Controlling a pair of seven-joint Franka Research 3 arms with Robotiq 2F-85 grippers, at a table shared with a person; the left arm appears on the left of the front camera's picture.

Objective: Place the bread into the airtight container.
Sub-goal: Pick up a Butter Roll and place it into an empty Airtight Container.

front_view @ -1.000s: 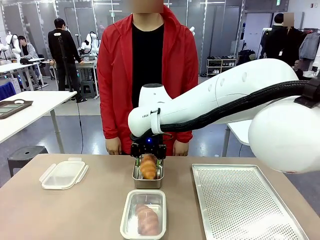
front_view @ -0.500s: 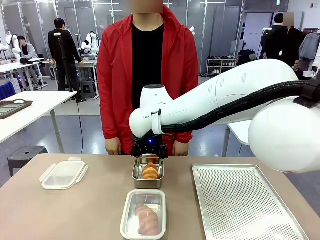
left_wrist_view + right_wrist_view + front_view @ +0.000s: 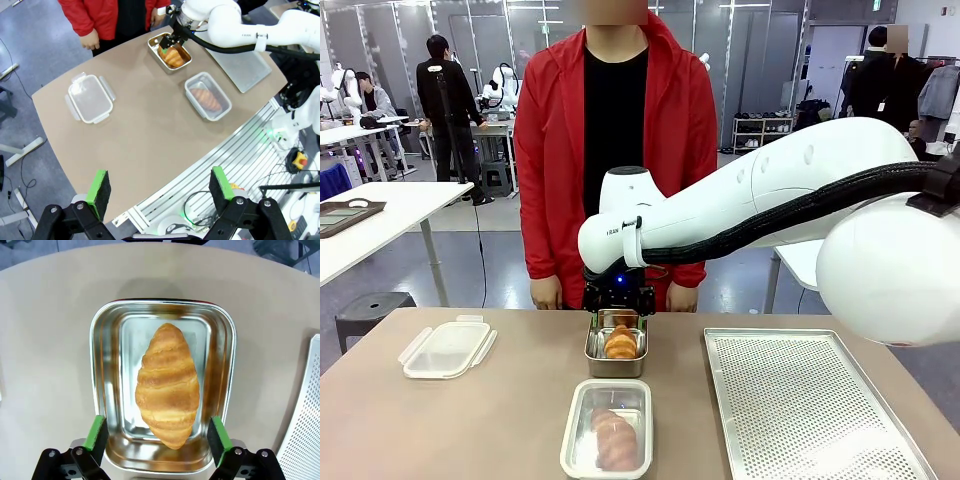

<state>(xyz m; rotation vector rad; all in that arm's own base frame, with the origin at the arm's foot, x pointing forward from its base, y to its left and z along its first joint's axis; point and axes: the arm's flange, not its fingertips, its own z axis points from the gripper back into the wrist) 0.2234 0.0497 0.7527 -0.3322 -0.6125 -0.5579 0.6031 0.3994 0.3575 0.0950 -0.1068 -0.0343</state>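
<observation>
A golden croissant [image 3: 620, 343] [image 3: 167, 385] lies lengthwise in a small steel tin [image 3: 616, 368] [image 3: 97, 365] at the far middle of the table. My right gripper [image 3: 617, 305] [image 3: 156, 420] hovers just above it, open, its green pads on either side of the tin and touching nothing. Nearer the robot's side, a clear plastic container [image 3: 570, 440] [image 3: 189, 89] holds a reddish-brown bread [image 3: 611, 437] [image 3: 206, 99]. My left gripper [image 3: 159, 175] hangs high over the table's near edge, open, with nothing between its fingers.
A clear lid with clip flaps [image 3: 447, 348] [image 3: 89, 97] lies on the table at the left. A perforated metal tray [image 3: 800, 410] fills the right side. A person in a red jacket stands at the far edge, hands [image 3: 548, 292] hanging behind the tin.
The croissant dropped from between my right gripper's fingers into the steel tin. The gripper opened.
</observation>
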